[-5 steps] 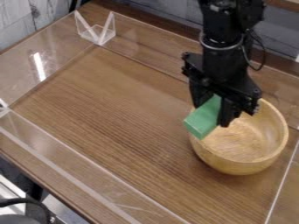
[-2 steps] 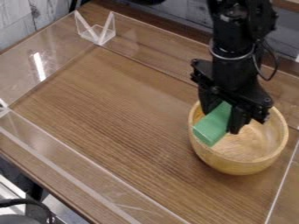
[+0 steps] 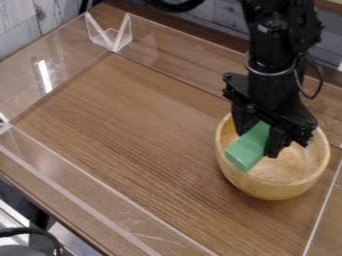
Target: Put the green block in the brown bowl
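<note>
Over the bowl [image 3: 277,160], at the right of the table, the gripper [image 3: 271,128] points straight down, clenched on the block [image 3: 249,149]. The block hangs tilted, its lower end inside the rim on the bowl's near-left side; whether it touches the wood cannot be told. Judgement: pick-up and carry are done, and what remains is the release, perhaps after a small further descent, then withdrawal. The block is not yet resting in the bowl. Surface: a dark wood-grain table [image 3: 120,120] edged by low clear walls [image 3: 54,60], with a clear angled stand [image 3: 110,32] at the far left corner. Little of the room shows beyond.
</note>
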You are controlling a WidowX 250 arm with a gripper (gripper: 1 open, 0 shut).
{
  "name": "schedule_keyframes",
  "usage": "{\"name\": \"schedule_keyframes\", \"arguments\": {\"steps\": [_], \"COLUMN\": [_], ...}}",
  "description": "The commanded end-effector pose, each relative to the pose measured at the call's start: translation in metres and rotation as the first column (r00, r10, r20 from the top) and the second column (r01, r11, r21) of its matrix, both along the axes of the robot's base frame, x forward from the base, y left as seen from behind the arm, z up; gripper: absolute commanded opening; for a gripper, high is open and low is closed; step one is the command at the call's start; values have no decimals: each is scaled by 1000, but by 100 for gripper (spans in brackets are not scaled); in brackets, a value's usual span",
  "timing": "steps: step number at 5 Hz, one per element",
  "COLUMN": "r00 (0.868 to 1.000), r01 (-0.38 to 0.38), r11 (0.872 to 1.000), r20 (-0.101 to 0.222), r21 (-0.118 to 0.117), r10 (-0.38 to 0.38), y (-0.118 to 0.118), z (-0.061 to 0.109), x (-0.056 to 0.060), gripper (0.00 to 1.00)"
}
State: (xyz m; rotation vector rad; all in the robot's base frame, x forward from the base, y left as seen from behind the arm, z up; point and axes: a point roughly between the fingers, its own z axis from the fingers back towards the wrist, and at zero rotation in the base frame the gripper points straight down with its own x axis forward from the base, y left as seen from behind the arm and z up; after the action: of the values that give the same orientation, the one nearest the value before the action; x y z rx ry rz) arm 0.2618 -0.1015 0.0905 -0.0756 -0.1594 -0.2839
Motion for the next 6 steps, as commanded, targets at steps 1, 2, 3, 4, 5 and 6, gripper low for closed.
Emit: {"name": "schedule_keyframes", "arguments": {"steps": [1,2,3,4,5,6], "r00": [999,999,999,998,998,998], "r01": [6,1,-1,-2,-3,-8], "r11": [1000,1000,1000,999,999,998], "r20": [43,48,54,58,60,56], "r21": [-17,-24,-31,-38,-45,-56], "r10": [-5,0,2,4,6,11], "y": [-7,-10,-13,-16,-18,-15], "z": [9,7,4,1,0,6], "x": [6,7,8,9,10,9], "gripper": [0,0,0,0,100,100]}}
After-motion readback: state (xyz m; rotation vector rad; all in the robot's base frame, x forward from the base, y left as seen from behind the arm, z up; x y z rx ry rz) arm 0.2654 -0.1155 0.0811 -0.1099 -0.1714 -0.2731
